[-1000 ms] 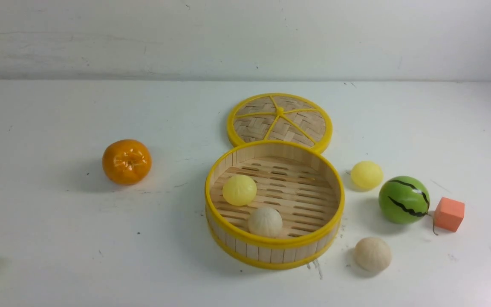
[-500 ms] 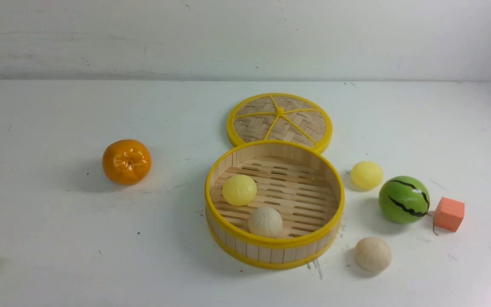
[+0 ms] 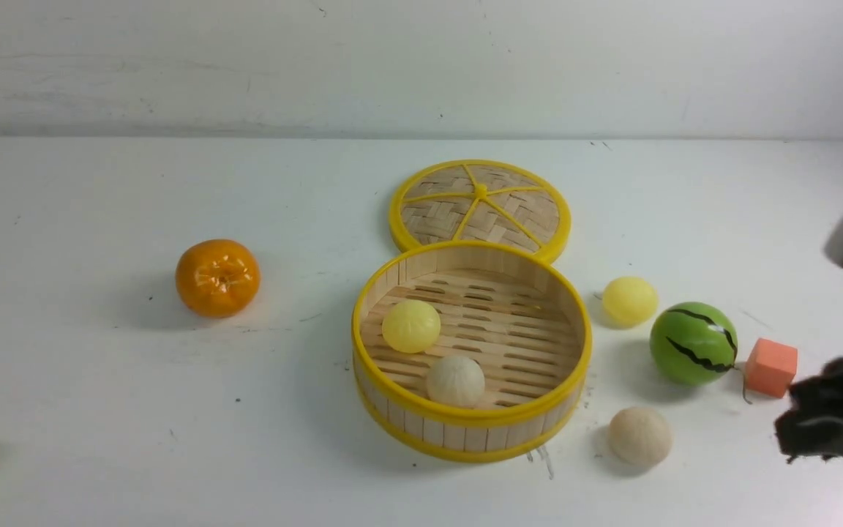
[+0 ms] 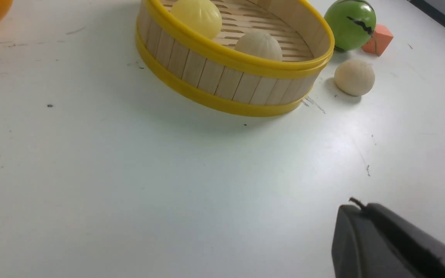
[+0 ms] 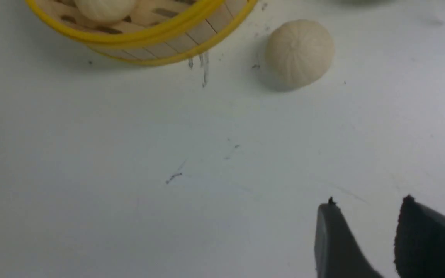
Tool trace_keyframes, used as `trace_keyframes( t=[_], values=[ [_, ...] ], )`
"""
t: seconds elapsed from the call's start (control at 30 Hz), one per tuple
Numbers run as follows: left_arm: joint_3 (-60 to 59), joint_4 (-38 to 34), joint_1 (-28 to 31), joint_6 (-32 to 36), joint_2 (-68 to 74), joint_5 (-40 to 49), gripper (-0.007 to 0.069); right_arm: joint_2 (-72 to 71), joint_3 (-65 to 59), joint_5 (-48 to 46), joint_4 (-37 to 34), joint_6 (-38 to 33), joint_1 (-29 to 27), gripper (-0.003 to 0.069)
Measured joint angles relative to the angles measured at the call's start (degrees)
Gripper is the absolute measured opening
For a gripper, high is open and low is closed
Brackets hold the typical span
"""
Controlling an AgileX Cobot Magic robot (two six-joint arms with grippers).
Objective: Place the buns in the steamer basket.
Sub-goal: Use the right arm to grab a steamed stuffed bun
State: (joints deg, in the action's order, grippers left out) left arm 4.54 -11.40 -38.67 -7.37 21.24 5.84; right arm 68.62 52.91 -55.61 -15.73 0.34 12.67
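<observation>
The right gripper (image 5: 367, 202) had come into the front view at its 4 o'clock edge, blurred and cut off; its wrist view showed the jaws partly apart, empty. The left gripper (image 4: 355, 210), seen only by its own camera, was closed on nothing. The basket (image 3: 465, 435) held a yellow bun (image 3: 411, 326) and a white bun (image 3: 455, 380). Another yellow bun (image 3: 629, 300) lay at its 3 o'clock, another white bun (image 3: 639, 436) at 4 o'clock.
</observation>
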Motion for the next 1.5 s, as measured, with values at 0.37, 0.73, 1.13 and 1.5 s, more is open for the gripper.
trace_keyframes(
  t=[0.37,0.73,1.13,1.5],
  values=[
    [0.0,0.0,0.0,0.0,0.0,0.0,-0.0013,23.9,10.5,4.7,5.1,2.6,8.4,0.0239],
    [0.0,0.0,0.0,0.0,0.0,0.0,-0.0011,32.0,11.8,12.6,6.2,4.9,6.4,0.0239],
    [0.0,0.0,0.0,0.0,0.0,0.0,-0.0002,32.5,11.9,13.8,6.6,5.0,6.2,0.0239],
    [0.0,0.0,0.0,0.0,0.0,0.0,0.0005,33.1,11.9,13.9,7.2,5.0,6.2,0.0144]
  ],
)
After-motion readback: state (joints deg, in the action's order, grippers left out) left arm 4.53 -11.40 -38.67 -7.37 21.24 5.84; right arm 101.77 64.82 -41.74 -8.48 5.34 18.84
